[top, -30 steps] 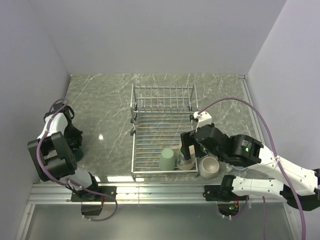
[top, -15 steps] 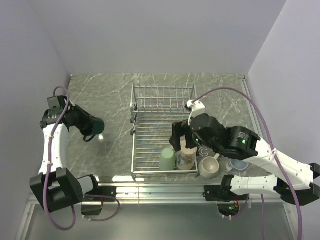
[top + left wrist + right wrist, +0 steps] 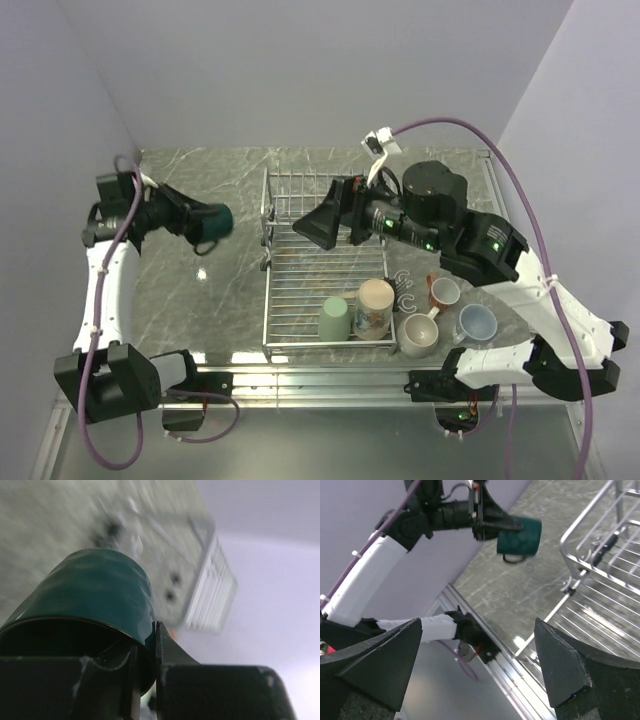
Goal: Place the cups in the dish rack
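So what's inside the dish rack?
In the dish rack, near edge: a light green cup and a tan cup. The right end effector hides part of its far side.

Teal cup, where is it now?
Top view, left side: the teal cup is held up by the left gripper, left of the dish rack.

Green mug (image 3: 334, 319), tan mug (image 3: 374, 305) inside the dish rack (image 3: 300, 270) — teal mug (image 3: 211, 221) aloft, sideways, left of it.

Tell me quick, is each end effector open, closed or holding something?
Left end effector: closed on the rim of the dark teal ceramic mug.
Right end effector: open, holding nothing.
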Robot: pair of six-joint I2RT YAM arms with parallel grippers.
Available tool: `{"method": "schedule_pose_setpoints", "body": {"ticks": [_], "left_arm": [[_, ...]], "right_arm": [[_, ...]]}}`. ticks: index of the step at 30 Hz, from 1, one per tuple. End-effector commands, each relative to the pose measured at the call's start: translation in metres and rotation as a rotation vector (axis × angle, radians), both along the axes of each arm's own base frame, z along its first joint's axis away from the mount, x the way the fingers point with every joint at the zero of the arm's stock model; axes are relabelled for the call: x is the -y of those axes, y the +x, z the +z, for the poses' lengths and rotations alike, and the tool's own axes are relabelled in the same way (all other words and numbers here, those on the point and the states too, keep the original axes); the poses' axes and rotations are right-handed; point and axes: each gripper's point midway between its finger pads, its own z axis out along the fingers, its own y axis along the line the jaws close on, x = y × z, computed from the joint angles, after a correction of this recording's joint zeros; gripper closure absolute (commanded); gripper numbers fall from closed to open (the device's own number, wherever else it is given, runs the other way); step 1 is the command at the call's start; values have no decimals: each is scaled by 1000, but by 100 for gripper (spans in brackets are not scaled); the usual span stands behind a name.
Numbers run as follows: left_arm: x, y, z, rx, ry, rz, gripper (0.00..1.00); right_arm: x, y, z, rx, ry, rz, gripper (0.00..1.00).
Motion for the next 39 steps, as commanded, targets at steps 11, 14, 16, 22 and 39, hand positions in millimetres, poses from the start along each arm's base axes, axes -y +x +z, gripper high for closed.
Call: {"method": "schedule_pose_setpoints", "body": {"ticks": [11, 14, 16, 22, 39], "left_arm": [[23, -3, 66, 75, 214, -30, 100], [68, -33, 123, 192, -51, -203, 99], [81, -60, 158, 279, -131, -324, 100], [108, -144, 242, 544, -362, -660, 99], [108, -173, 260, 479, -459, -657, 99]], "right_arm": [[15, -5, 4, -58, 16, 58, 0], [16, -4, 13, -27, 53, 90, 0], [14, -2, 15, -18, 61, 104, 0], [1, 2, 7, 10, 83, 168, 0], [-38, -18, 81, 42, 580, 470, 0]]}}
